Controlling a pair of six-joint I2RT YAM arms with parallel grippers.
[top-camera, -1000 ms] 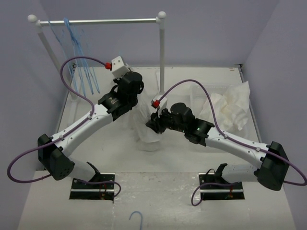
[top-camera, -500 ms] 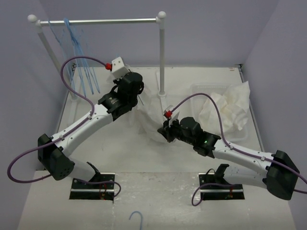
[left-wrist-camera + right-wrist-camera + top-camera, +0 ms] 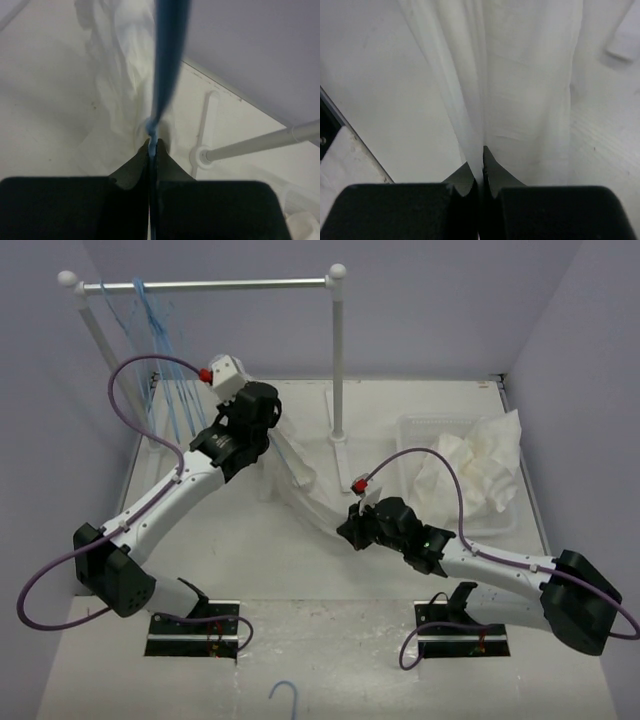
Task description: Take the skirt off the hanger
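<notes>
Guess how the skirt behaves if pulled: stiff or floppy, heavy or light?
Probably floppy: the skirt drapes in folds from the hanger to the right gripper. Likely light: the fabric looks thin, sheer. May slip: only a fold is pinched.

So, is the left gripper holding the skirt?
No, the left gripper is shut on the blue hanger, with the skirt behind it.

walls (image 3: 450,310): pale lavender | table (image 3: 330,660): white | rail (image 3: 230,283): silver, on white posts (image 3: 338,350), at back | light: even
</notes>
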